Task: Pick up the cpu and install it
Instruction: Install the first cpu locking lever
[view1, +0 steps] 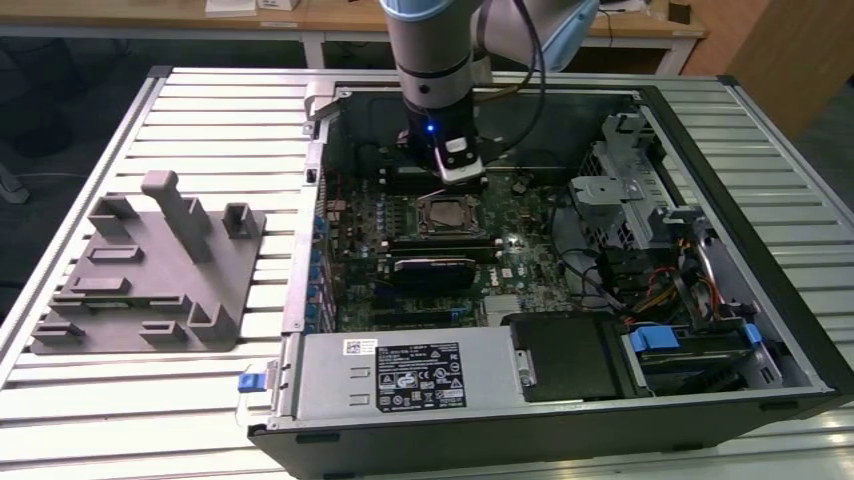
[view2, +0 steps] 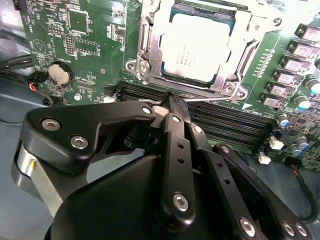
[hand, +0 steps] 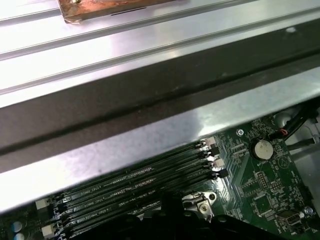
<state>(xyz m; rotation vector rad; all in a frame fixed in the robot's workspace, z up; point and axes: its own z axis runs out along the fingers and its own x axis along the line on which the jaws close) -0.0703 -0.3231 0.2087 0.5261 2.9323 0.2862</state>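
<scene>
Claw (view2: 170, 102) tips partly hidden by its own linkage, seemingly pressed together, empty, hovering over memory slots (view2: 220, 122); cpu (view2: 197, 50) seated in socket (view2: 235, 37).

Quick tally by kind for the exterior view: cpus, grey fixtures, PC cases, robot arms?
cpu, seated in the socket: 1
grey fixture, on the slatted table: 1
open PC case: 1
robot arm, its gripper over the motherboard just beyond the cpu: 1
Total: 4
</scene>
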